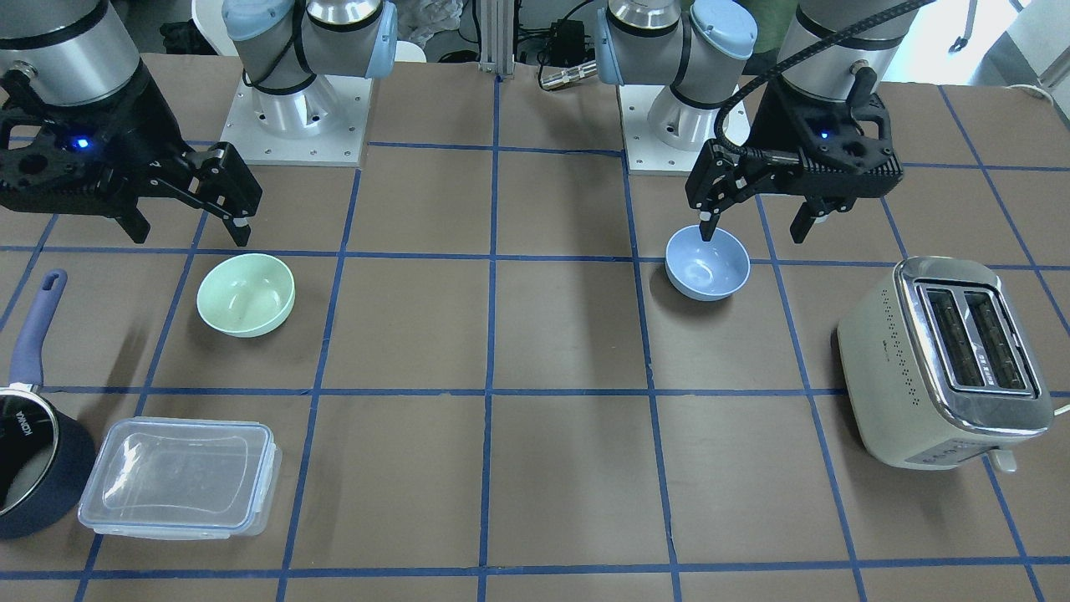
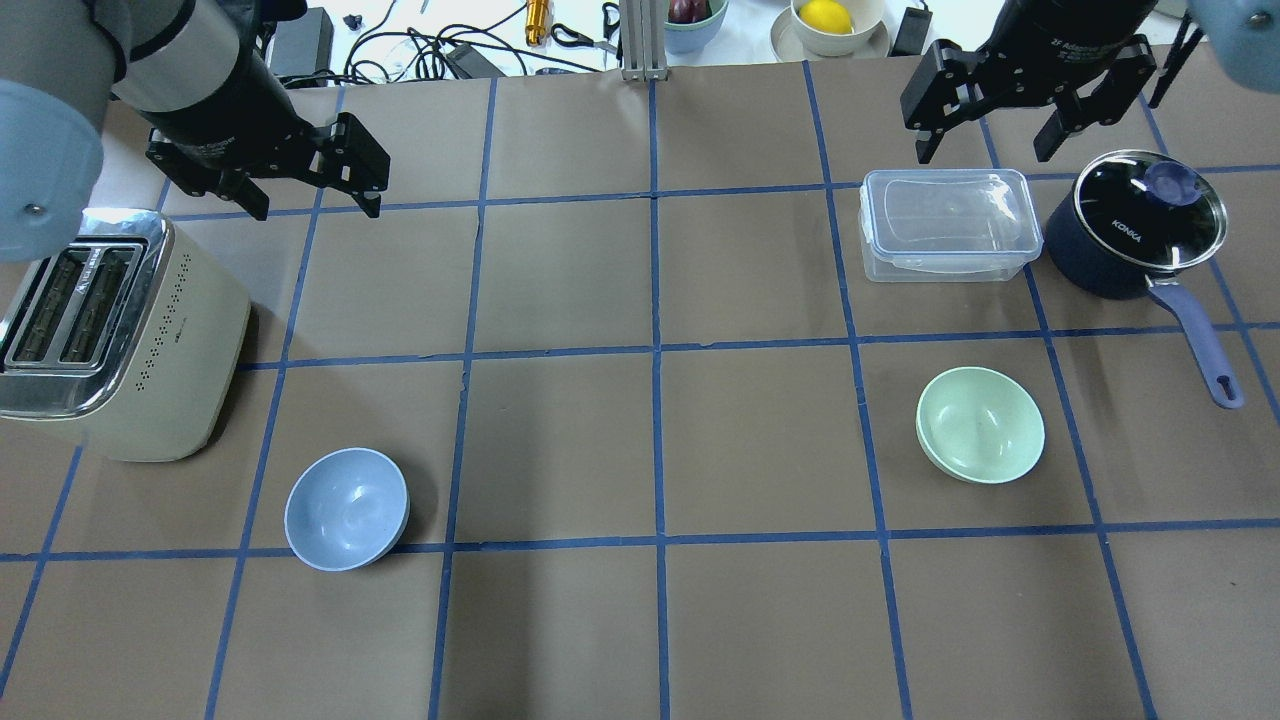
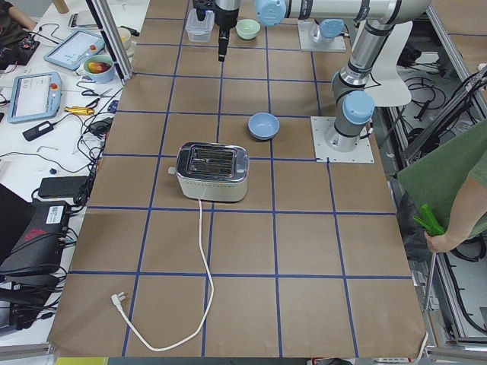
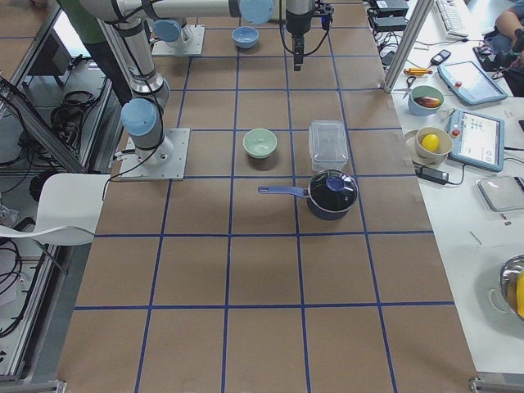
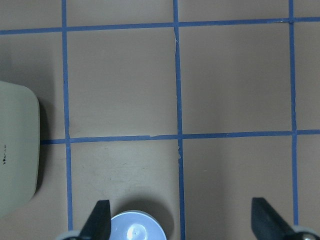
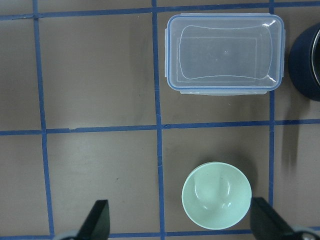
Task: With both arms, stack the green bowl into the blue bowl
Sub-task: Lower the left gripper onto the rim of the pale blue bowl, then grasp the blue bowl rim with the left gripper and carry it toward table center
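We take the clear lidded box (image 2: 945, 225) as our mark. It sits on the brown table (image 2: 560, 430), which is crossed by blue tape lines.

The green bowl (image 2: 981, 424) stands upright and empty near the box. It is in the next taped square on the robot's side and does not touch the box. A dark saucepan (image 2: 1135, 225) with a glass lid sits just beside the box, on the side away from the middle of the table. Its handle points back toward the robot.

The blue bowl (image 2: 347, 508) is well apart from the box, across the table toward the robot's left. It is also upright and empty, and one tape line runs under its edge. Beyond it, farther still from the box, stands a cream toaster (image 2: 110, 330).

The right gripper (image 2: 980, 150) hangs in the air close to the box with its fingers spread wide and nothing between them. Its wrist camera looks straight down on both the box and the green bowl.

The left gripper (image 2: 318, 205) hangs far from the box, on the toaster's side, above the table near the blue bowl. Its fingers are equally wide apart and empty. In its wrist view the blue bowl shows small, low in the picture beside one finger and partly hidden by it. In the front view one fingertip overlaps the bowl's rim, but the other views show that gripper well above it.
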Motion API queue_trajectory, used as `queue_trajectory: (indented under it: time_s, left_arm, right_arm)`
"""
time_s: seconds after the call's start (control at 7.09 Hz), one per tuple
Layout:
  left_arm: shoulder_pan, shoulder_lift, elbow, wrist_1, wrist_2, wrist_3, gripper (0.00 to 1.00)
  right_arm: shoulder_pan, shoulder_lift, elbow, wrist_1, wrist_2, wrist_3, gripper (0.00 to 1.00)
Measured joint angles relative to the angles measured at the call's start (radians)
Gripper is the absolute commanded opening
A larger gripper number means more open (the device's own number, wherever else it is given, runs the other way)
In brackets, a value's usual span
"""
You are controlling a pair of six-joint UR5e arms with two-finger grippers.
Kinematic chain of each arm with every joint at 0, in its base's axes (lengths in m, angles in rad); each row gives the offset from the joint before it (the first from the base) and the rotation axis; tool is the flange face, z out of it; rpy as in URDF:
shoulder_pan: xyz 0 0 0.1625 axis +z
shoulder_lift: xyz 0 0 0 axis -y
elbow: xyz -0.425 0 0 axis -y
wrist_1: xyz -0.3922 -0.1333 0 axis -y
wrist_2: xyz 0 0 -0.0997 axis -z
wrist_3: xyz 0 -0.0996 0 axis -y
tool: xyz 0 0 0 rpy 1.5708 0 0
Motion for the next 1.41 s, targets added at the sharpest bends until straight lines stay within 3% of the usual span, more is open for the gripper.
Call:
queue_trajectory:
  time_s: [0.42,0.85,1.27,1.41]
  left_arm:
    - [0.0,0.023,-0.063,-0.028,0.007,0.003,1.0]
    - [0.001,0.042,-0.277,0.017,0.01,-0.023,1.0]
    - [0.009,0.035,-0.639,0.425,0.017,-0.03,0.99]
    - [0.017,0.029,-0.731,0.53,0.043,-0.028,0.4]
  right_arm:
    - [0.0,-0.001,0.0,0.001,0.0,-0.001,1.0]
    - [-0.001,-0.001,0.001,0.002,-0.001,-0.001,1.0]
    - [0.0,-0.001,0.0,0.002,-0.001,-0.001,1.0]
    - [0.0,-0.002,0.0,0.001,-0.001,-0.001,1.0]
